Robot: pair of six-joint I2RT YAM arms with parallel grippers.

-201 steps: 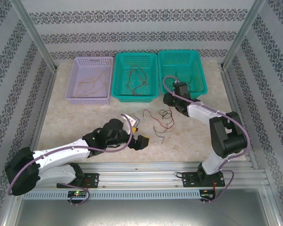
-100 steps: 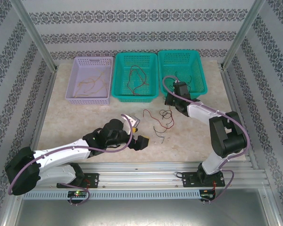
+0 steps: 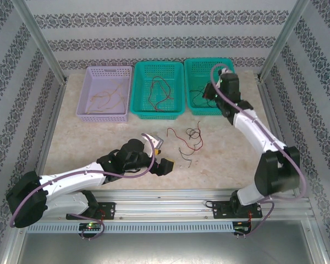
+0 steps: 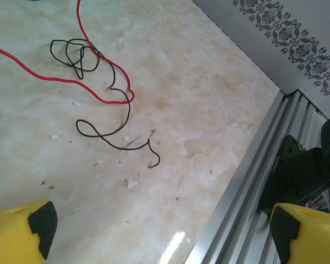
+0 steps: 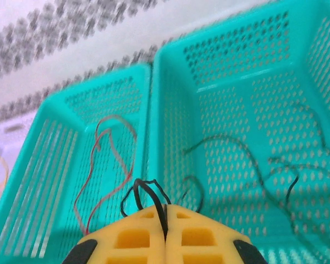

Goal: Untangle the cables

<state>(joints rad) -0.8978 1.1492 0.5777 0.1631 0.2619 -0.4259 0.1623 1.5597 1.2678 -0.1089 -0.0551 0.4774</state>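
Lilac perforated plastic basket: yellow-orange wires inside. Middle teal mesh basket: red wires. Left gripper: spread wide, empty, raised beside red-and-black wire tangle on pale tabletop. Right teal mesh basket: black wires. Right gripper: pressed together, pinching thin black wire over right teal basket. Advisable: keep over right basket, lower before release. No legible writing.

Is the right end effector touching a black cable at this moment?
Touching. The right wrist view shows the right end effector shut on a black cable, whose loop comes out from between its closed jaws.
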